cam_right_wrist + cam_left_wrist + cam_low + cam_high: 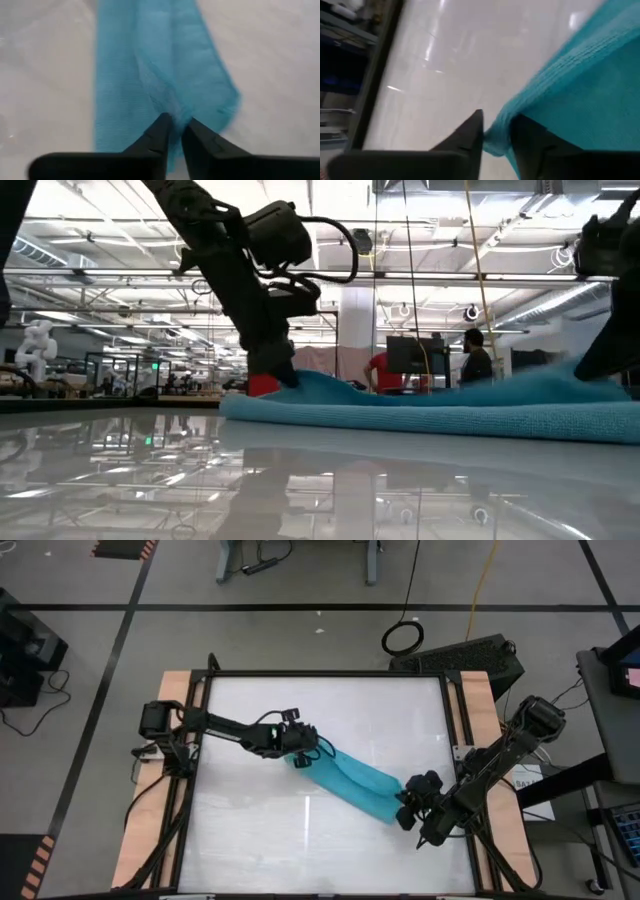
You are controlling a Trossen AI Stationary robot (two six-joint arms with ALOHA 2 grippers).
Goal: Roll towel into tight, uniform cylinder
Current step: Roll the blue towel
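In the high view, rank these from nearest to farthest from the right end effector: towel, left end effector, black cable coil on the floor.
1. towel: its end is at the right end effector.
2. left end effector: at the towel's opposite end, table centre.
3. black cable coil: on the floor beyond the table.

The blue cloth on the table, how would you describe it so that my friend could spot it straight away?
Look at the white table with two dark arms reaching in from its sides. Stretched slantwise between them lies the towel, a long, narrow turquoise strip; the left gripper is at one end and the right gripper at the other. It is the only cloth and the only bright colour on the tabletop.
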